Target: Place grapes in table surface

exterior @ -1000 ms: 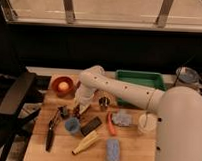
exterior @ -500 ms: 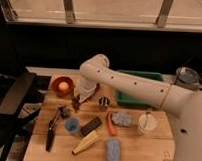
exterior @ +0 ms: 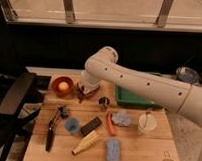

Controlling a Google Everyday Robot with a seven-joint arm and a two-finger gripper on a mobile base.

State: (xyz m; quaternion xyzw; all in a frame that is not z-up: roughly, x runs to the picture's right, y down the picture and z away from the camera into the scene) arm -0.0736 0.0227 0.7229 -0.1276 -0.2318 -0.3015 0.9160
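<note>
Since the earlier frame the white arm's hand (exterior: 86, 89) rose above the light-brown wooden desk (exterior: 142, 149), pinching dark reddish-purple grapes (exterior: 82, 94) beside the orange bowl (exterior: 62, 86) holding a yellowish ball.

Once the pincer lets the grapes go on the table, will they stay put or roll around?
The grapes hang as a bumpy cluster at the pincer, over the table surface beside the red bowl. A bunch will probably slump and settle rather than roll. It looks lumpy and soft, so a loose berry might detach and roll away.

Black chair (exterior: 14, 99) beneath bright windows (exterior: 112, 8)
</note>
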